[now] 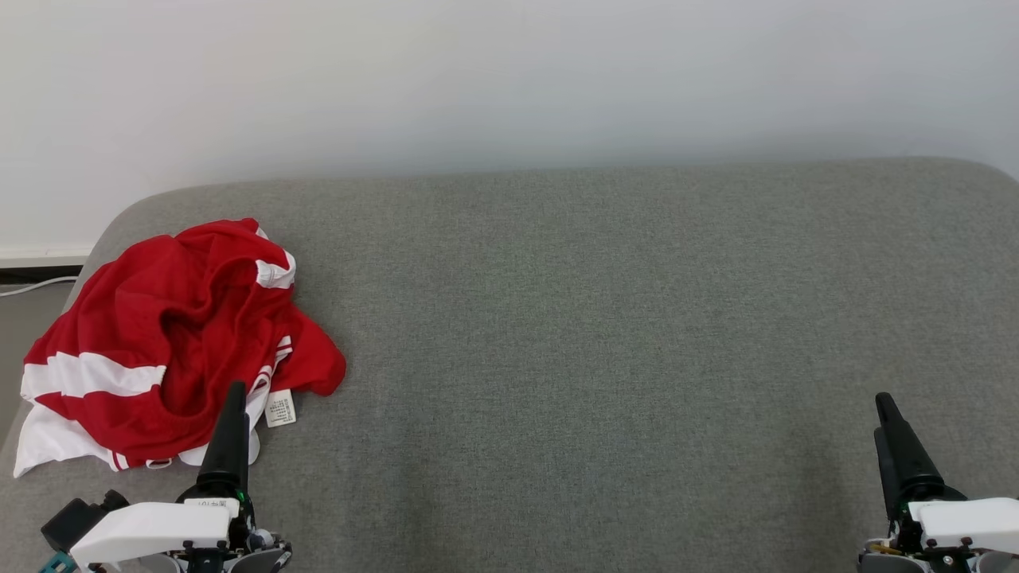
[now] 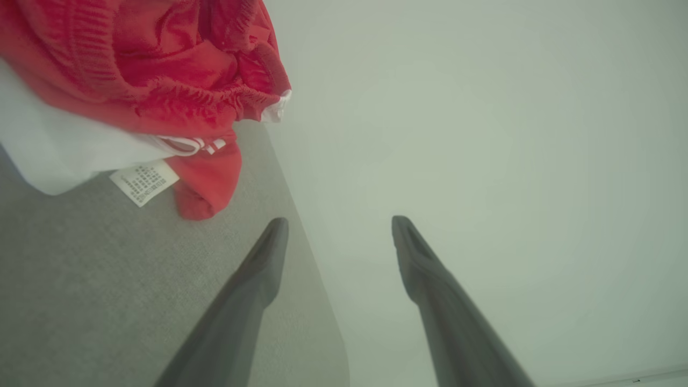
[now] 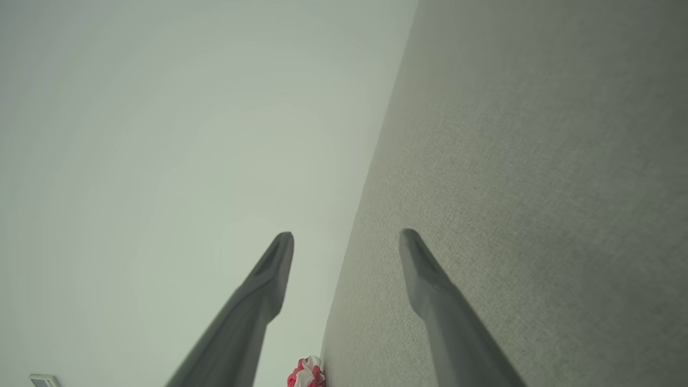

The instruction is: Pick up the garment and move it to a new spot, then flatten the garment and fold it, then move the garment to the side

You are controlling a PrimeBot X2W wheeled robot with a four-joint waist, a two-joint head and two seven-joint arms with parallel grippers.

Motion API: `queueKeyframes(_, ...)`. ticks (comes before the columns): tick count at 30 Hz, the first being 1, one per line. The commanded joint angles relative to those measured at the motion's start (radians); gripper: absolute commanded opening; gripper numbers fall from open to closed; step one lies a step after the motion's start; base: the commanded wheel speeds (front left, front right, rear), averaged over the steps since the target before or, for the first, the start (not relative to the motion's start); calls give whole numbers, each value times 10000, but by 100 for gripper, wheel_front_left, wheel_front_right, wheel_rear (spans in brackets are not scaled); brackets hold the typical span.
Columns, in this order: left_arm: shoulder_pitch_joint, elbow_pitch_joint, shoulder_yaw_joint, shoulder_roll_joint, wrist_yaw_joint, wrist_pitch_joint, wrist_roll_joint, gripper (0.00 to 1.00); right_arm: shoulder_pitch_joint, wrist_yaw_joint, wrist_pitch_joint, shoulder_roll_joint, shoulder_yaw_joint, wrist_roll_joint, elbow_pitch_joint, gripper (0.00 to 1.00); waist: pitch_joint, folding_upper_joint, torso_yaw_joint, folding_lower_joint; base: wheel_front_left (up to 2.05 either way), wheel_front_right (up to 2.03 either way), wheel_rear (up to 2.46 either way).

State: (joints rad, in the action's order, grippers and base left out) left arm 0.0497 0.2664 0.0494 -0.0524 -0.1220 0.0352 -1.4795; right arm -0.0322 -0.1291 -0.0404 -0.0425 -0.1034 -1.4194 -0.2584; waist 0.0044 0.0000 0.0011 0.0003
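The garment point(image 1: 171, 342) is red with white bands and lies crumpled in a heap at the left end of the grey cushioned surface point(image 1: 573, 318). Its white care label point(image 1: 280, 407) sticks out at the near right side. My left gripper point(image 1: 235, 395) hovers just at the heap's near edge, seen edge-on. In the left wrist view the left gripper point(image 2: 339, 221) stands open and empty, with the garment point(image 2: 161, 70) up and to the left of its fingertips. My right gripper point(image 1: 884, 402) is far off at the lower right. The right gripper point(image 3: 346, 236) is open and empty, with the garment point(image 3: 306, 373) tiny in the distance.
A plain white wall point(image 1: 509, 79) rises behind the surface. The surface's rounded left edge point(image 1: 95, 247) drops off just beyond the garment, with a white cable point(image 1: 36, 285) on the floor there. Bare grey fabric stretches from the garment to the right gripper.
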Motion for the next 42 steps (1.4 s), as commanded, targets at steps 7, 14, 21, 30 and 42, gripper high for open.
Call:
queueKeyframes(7,627,-608,142,-166,-23,-268,1522,100,-518,-6,320,-289,239,1700,653,100,-7,0,3,-2,0,0,0)
queueKeyframes(14,665,-914,68,-242,89,-474,3063,100,-572,-6,526,-390,399,3277,842,100,-24,0,1,-3,0,0,0)
queueKeyframes(21,607,-1126,-90,-339,250,-680,4394,100,-599,-7,732,-439,565,4595,936,100,-60,0,-13,-3,0,0,0)
queueKeyframes(30,506,-1109,-259,-493,524,-943,5864,100,-576,-8,995,-445,784,6181,1020,100,-114,0,-38,-3,0,0,0)
queueKeyframes(42,484,-905,-456,-660,815,-1266,7420,100,-435,-9,1318,-326,973,7757,883,100,-184,0,-60,-3,0,0,0)
